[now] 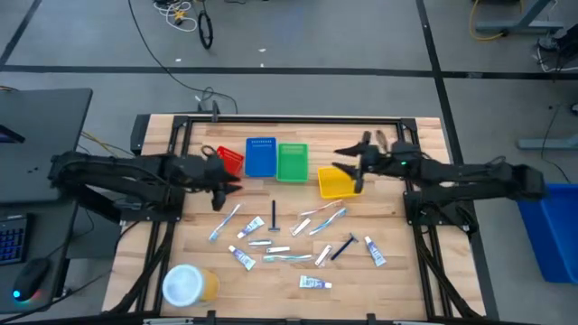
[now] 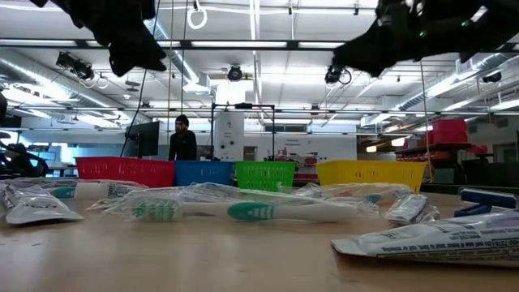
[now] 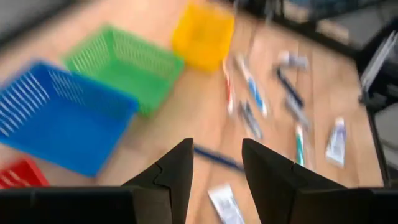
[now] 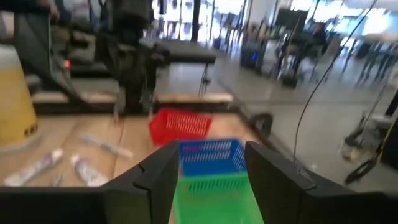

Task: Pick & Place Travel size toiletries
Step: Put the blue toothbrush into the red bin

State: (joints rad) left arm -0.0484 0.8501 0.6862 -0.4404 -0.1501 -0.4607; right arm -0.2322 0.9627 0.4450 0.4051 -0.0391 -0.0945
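Over the bins at the table's back, both arms hung high. Left gripper (image 1: 218, 191) hovered near the red bin (image 1: 230, 160), fingers (image 3: 176, 175) spread and holding nothing. Right gripper (image 1: 349, 169) sat above the yellow bin (image 1: 336, 184), fingers (image 4: 157, 176) also parted and empty. Toiletries (image 1: 287, 240) lay scattered on the wood nearer the front, untouched, with the jar (image 1: 188, 284) near the front left corner.
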